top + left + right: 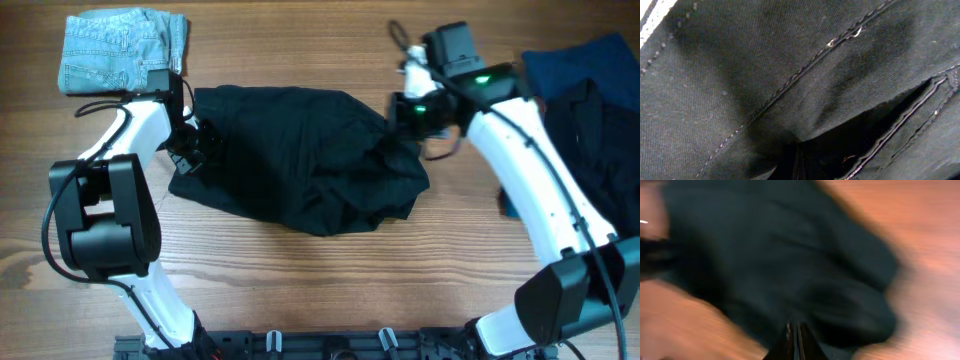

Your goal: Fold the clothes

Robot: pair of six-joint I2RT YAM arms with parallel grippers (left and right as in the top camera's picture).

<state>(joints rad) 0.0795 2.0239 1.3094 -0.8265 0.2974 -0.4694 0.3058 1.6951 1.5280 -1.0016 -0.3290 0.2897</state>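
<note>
The shorts (300, 160) lie on the table (330, 290) between the two sets of jaws. The left gripper (195, 145) sits at one edge of the shorts and the right gripper (400, 112) at the opposite edge, with fabric directly ahead of each. The denim shorts (120, 50) lie behind the left jaws, near them and well apart from the right jaws. The garment pile (590, 90) lies to the right of the right jaws, at the table edge.
</note>
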